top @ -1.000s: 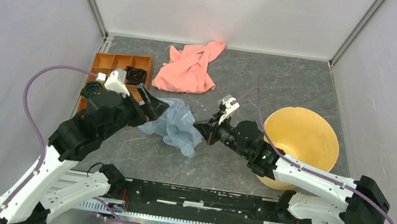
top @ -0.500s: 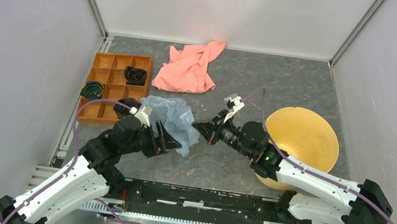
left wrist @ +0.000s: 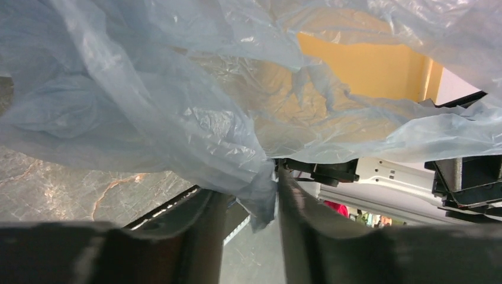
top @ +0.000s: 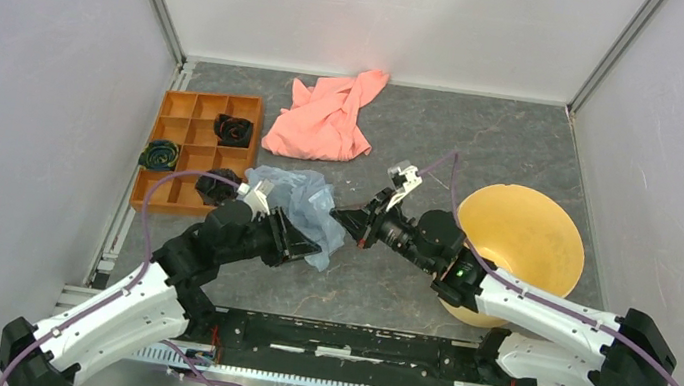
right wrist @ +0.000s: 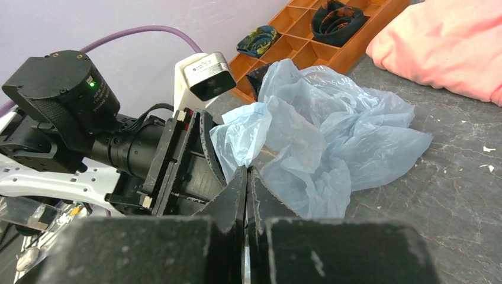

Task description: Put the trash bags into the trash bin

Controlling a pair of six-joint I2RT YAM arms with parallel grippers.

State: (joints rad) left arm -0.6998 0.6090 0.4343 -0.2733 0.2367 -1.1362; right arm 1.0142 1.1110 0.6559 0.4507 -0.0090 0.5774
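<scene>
The trash bag [top: 301,205] is a crumpled pale bluish film hanging above the table between my two arms. My left gripper [top: 307,246] reaches into its near edge. In the left wrist view a fold of the trash bag [left wrist: 177,118] hangs between the left gripper's [left wrist: 248,192] fingers, which still stand apart. My right gripper [top: 342,220] is shut on the bag's right edge; film from the trash bag [right wrist: 319,136] comes out of the right gripper's [right wrist: 247,171] closed tips. The yellow trash bin [top: 524,237] stands to the right, behind the right arm. Through the film the trash bin [left wrist: 367,65] shows yellow.
A salmon-pink cloth [top: 324,115] lies at the back. An orange compartmented tray [top: 190,109] sits at the left wall with dark bundles [top: 234,129] in it. In the right wrist view the cloth [right wrist: 450,41] and tray [right wrist: 308,35] lie beyond the bag. Walls close in on three sides.
My left arm swung from beside the tray to the bag's near edge, and its jaws narrowed around a fold. The right gripper stayed shut on the bag, shifting slightly.
</scene>
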